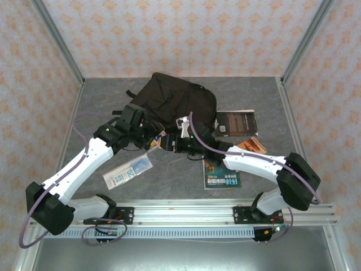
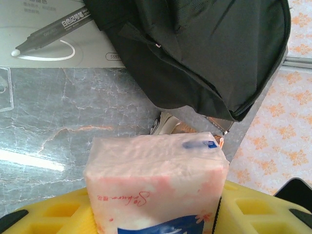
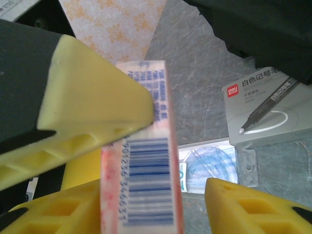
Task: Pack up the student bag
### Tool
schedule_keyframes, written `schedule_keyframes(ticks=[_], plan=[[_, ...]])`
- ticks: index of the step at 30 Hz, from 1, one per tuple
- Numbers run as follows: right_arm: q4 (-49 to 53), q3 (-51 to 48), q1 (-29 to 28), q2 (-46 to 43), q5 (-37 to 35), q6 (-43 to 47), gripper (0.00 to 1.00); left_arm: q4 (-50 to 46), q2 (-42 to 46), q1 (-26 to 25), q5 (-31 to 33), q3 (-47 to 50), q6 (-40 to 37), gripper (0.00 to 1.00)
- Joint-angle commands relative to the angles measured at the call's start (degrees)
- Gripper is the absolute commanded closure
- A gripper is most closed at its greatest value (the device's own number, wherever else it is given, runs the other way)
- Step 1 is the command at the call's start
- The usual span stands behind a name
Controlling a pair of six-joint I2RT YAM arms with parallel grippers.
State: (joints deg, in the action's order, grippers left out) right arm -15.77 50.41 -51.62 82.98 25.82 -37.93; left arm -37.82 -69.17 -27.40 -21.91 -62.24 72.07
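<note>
Student bag, black soft fabric slumped on the grey marbled table, seems mid-handover just before its near edge: left gripper clamps a squashy, pink-white, plastic-wrapped tissue pack, while right gripper stands parted around it and likely must close next.

This looks like a robot lab: a small test booth, not a real room. One white and black robot arm on the left and one on the right are bolted to a long silver metal rail at the front of a grey stone-look bench. Flat walls with pale orange flower paper stand around it, held by silver metal posts.
</note>
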Motion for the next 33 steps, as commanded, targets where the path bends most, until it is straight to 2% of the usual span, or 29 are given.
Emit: schedule_keyframes(ticks=[1, 3, 6, 10, 12, 14, 18, 20, 22, 26, 28, 33], plan=[[-3.74, 1.43, -0.17, 0.56, 0.51, -0.90, 0.56, 1.52, 0.35, -0.75, 0.43, -1.57, 0.94, 0.48], [-3.74, 1.66, -0.24, 0.56, 0.33, -1.16, 0.68, 1.55, 0.56, -0.88, 0.55, -1.57, 0.96, 0.48], [-3.55, 1.31, -0.19, 0.00, -0.87, -1.61, 0.81, 0.63, 0.98, -0.88, 1.45, -2.16, -0.41, 0.45], [-0.55, 0.63, -0.24, -2.29, -4.17, -0.96, 0.84, -2.13, 1.35, -0.99, 4.02, -3.92, -4.64, 0.30], [3.07, -0.03, -0.24, -4.84, -8.40, -0.12, 0.85, -3.62, 1.47, -0.99, 5.87, -5.42, -8.26, 0.17], [8.80, 0.15, 0.03, -7.84, -13.72, 1.19, 0.86, -5.33, 1.15, -0.99, 8.13, -7.01, -11.76, 0.09], [25.87, 3.02, 2.40, -14.69, -28.64, 2.51, 0.89, -6.14, -1.18, -1.37, 11.43, -11.12, -20.47, 0.07], [35.78, 6.00, 5.24, -18.09, -34.86, 3.21, 0.91, -8.24, -4.93, -3.03, 13.42, -16.24, -25.53, 0.07], [42.19, 8.59, 8.70, -20.28, -37.79, 4.46, 0.90, -9.78, -9.67, -5.47, 14.79, -21.84, -30.88, 0.08], [50.30, 12.61, 18.32, -21.98, -36.21, 6.69, 0.90, -14.48, -20.65, -11.07, 20.71, -34.53, -37.95, 0.06], [51.84, 14.05, 21.87, -21.68, -34.52, 8.21, 0.90, -17.78, -27.10, -11.84, 21.96, -42.23, -38.57, 0.06], [52.30, 15.59, 26.37, -20.50, -33.69, 10.66, 0.90, -24.87, -44.90, -14.27, 24.23, -62.07, -40.85, 0.05]])
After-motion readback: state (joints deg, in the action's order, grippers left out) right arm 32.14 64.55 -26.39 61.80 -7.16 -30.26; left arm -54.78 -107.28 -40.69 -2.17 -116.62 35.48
